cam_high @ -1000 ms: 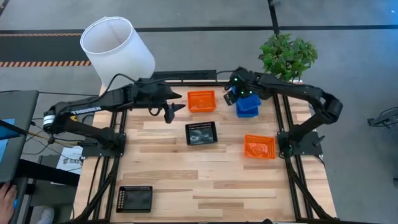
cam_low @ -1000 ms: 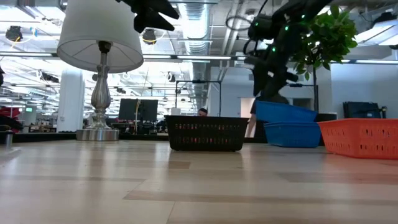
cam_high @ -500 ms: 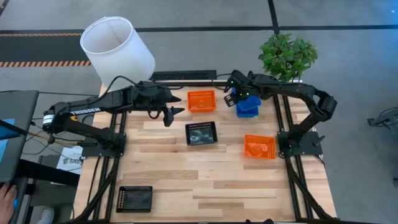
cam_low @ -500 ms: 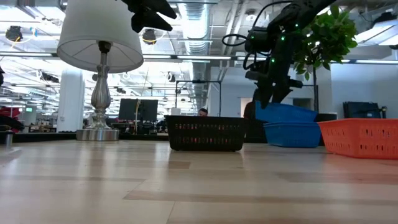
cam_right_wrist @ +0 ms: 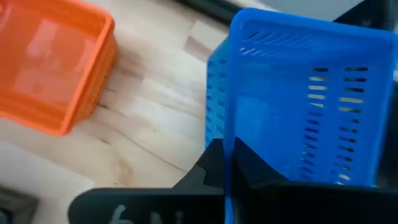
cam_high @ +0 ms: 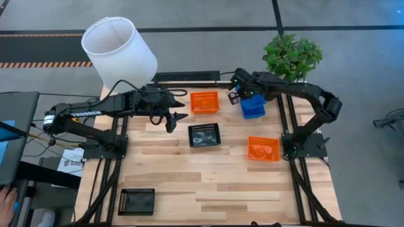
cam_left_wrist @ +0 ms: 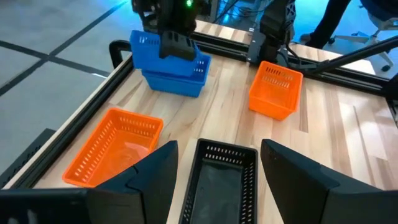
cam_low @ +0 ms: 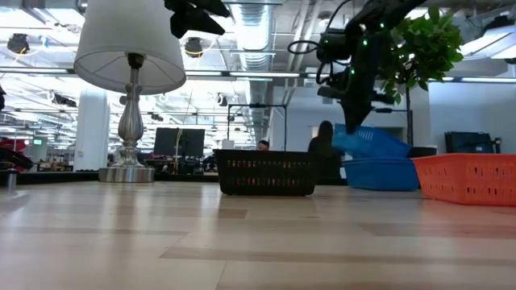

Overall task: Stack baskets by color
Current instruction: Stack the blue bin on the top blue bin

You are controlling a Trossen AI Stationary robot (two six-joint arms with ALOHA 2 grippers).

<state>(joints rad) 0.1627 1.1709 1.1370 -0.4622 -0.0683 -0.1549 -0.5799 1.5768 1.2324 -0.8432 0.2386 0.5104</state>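
Two blue baskets (cam_high: 254,108) sit stacked at the table's far right. The upper one (cam_low: 372,142) lies tilted in the lower one (cam_low: 379,173). My right gripper (cam_high: 240,98) is shut on the upper one's left side. My left gripper (cam_high: 173,118) hovers open above the table's far left part, holding nothing. One orange basket (cam_high: 204,101) rests on its bottom at the far middle and another (cam_high: 263,149) at the right. A black basket (cam_high: 204,135) lies in the middle, and a second black basket (cam_high: 137,200) at the near left. My right gripper pinches the upper blue basket's left wall (cam_right_wrist: 227,124) at its rim, one finger (cam_right_wrist: 210,168) outside and one finger (cam_right_wrist: 256,177) inside. The fingers come slanting down from above. The basket is tilted, its left end raised and its right end resting in the lower blue basket.
A white-shaded lamp (cam_high: 118,47) stands at the far left corner and a potted plant (cam_high: 291,55) beyond the far right corner. A black frame rail (cam_high: 189,77) runs along the far edge. Bare wood (cam_high: 214,189) spans the near half.
My right gripper has tipped further downward over the blue stack and shut on the upper blue basket's left wall. The basket's left end now stands higher, so it tilts more steeply in the lower one.
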